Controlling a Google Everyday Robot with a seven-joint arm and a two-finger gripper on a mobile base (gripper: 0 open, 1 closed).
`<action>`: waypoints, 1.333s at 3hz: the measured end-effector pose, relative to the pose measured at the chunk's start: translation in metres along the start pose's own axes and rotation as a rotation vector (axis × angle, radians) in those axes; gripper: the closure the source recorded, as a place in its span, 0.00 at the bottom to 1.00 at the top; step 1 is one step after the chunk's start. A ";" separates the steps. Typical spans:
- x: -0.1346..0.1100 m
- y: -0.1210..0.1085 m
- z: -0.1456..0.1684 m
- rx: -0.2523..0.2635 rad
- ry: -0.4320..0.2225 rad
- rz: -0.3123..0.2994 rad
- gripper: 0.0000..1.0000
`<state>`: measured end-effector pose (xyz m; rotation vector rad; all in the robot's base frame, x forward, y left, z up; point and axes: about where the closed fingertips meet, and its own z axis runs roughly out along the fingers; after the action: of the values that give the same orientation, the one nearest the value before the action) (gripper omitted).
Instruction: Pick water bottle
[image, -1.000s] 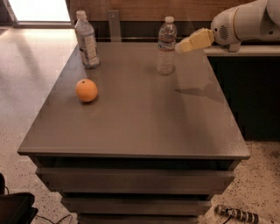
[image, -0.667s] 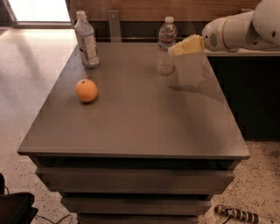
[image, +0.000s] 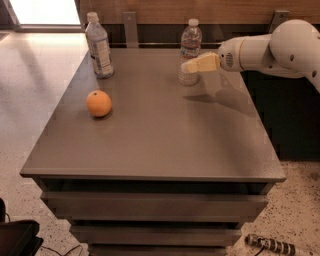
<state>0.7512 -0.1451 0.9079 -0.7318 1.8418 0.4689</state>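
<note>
The water bottle (image: 190, 47) is clear and ribbed with a white cap and a narrow red-marked label band. It stands upright near the far edge of the grey table (image: 160, 135), right of centre. My gripper (image: 188, 66) reaches in from the right on a white arm, and its cream fingers (image: 202, 63) overlap the bottle's lower half. I cannot tell whether they touch it.
A second bottle with a large white-blue label (image: 98, 46) stands at the table's far left corner. An orange (image: 98, 103) sits on the left side. A wood panel wall runs behind the table. A small dark object (image: 269, 244) lies on the floor at the lower right.
My gripper and arm have moved left toward the water bottle, from beside it to overlapping it. The bottles and the orange have not moved.
</note>
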 end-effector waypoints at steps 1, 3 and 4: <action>-0.003 0.002 0.014 -0.032 -0.066 0.000 0.00; -0.015 -0.001 0.038 -0.092 -0.178 -0.019 0.15; -0.015 0.000 0.040 -0.094 -0.179 -0.020 0.38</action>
<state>0.7826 -0.1161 0.9074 -0.7458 1.6532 0.5921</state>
